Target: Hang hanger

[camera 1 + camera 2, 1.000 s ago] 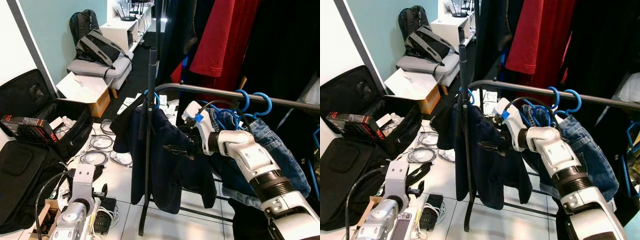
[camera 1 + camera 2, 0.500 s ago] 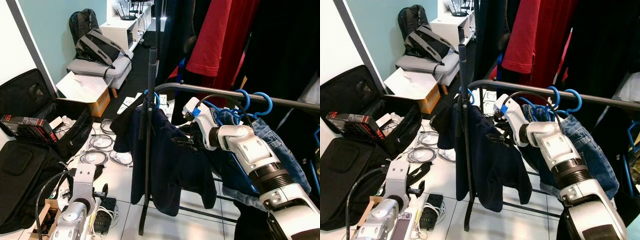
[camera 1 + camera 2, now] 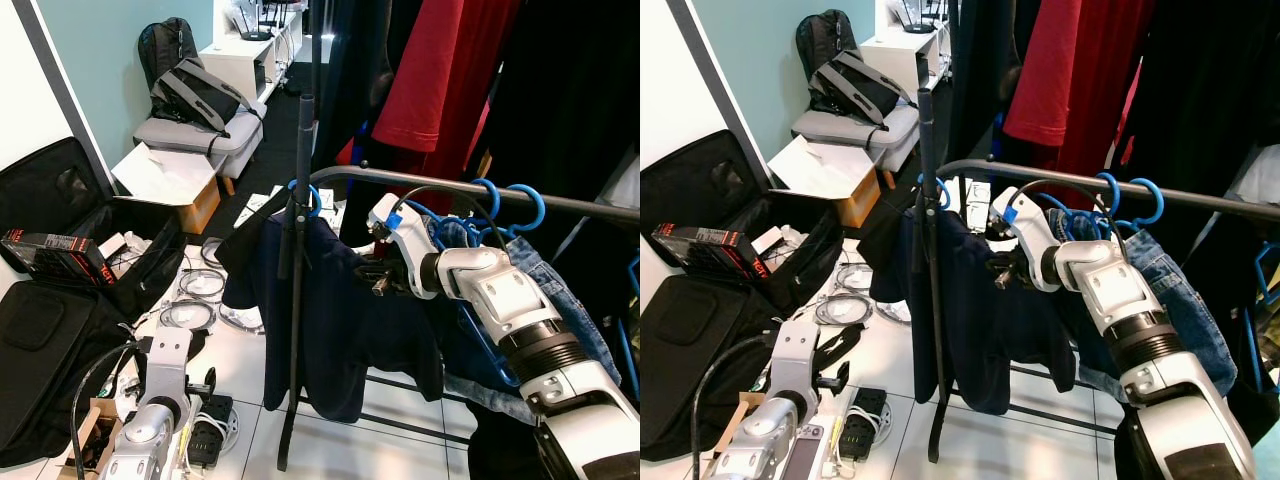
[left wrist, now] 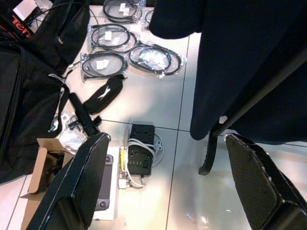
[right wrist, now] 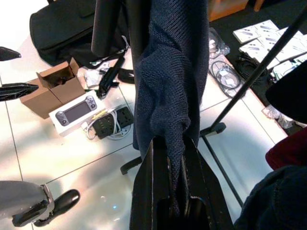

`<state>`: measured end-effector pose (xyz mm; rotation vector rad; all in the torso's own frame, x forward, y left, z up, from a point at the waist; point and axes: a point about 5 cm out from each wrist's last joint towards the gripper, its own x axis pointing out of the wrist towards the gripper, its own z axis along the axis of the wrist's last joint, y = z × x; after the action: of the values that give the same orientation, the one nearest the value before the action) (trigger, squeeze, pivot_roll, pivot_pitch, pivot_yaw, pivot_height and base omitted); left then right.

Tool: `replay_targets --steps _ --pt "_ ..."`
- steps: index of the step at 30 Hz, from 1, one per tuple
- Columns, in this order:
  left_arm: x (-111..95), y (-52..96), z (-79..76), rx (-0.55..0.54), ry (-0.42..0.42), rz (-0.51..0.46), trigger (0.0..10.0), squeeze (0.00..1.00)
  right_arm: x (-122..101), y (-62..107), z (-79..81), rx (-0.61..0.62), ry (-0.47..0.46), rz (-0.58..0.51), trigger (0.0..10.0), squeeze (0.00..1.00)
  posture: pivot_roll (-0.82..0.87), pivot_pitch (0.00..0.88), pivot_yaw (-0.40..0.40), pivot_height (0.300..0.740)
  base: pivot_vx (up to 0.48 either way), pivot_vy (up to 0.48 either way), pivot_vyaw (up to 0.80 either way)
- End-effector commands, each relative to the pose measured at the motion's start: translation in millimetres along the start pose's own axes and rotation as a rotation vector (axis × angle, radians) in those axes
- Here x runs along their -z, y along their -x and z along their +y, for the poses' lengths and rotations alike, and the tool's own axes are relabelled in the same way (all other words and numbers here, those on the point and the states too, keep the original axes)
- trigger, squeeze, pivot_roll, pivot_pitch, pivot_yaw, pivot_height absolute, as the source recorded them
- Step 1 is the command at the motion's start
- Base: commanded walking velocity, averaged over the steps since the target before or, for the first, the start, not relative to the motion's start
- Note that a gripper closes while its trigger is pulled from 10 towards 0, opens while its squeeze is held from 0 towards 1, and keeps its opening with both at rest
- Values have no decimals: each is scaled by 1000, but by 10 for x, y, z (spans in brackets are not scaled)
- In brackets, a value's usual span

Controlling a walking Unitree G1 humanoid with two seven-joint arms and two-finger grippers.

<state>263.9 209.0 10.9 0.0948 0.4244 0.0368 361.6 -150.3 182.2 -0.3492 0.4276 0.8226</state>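
Your right gripper (image 5: 173,158) is clenching the navy garment (image 3: 340,320) between its jaws, now holding it roughly in place (hanger already hooked).

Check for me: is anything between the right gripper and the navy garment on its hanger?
Nothing visible. The right gripper is pinched shut on a fold of the navy garment, whose blue hanger is hooked on the rail beside the black upright pole.
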Motion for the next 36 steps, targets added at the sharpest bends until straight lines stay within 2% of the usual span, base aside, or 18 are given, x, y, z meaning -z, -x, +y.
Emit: replay_targets --steps 1,2,3,4,7,15,19,26,36 --pt "9 -6 8 -6 5 14 10000 0 -4 1 -29 19 -11 15 0 0 -33 50 -16 740 0 0 0" --pt "0 -20 19 -9 6 16 10000 0 -38 23 -48 31 -44 -28 0 0 -34 49 -12 740 0 0 0" --pt "0 -20 19 -9 6 16 10000 0 -38 23 -48 31 -44 -28 0 0 -34 49 -12 740 0 0 0" --pt "-10 -29 27 -11 5 15 10000 0 -117 55 -60 29 -62 -97 0 0 -34 49 -10 740 0 0 0" --pt "-15 -33 35 -13 4 14 10000 0 -227 114 -83 30 -89 -183 0 0 -34 47 -9 740 0 0 0" --pt "-26 -46 43 -14 2 12 10000 0 -429 327 -165 104 -85 -326 0 0 -35 43 -3 740 0 0 0" --pt "-29 -50 38 -12 2 11 10000 0 -450 359 -157 105 -84 -344 0 0 -38 40 -1 740 0 0 0" --pt "-31 -65 -3 -2 6 12 10000 0 -560 501 -98 110 -75 -448 0 0 -46 30 1 740 0 0 0" --pt "-25 -70 -31 2 11 11 10000 0 -563 563 -7 95 -83 -490 0 0 -49 24 -5 740 0 0 0"
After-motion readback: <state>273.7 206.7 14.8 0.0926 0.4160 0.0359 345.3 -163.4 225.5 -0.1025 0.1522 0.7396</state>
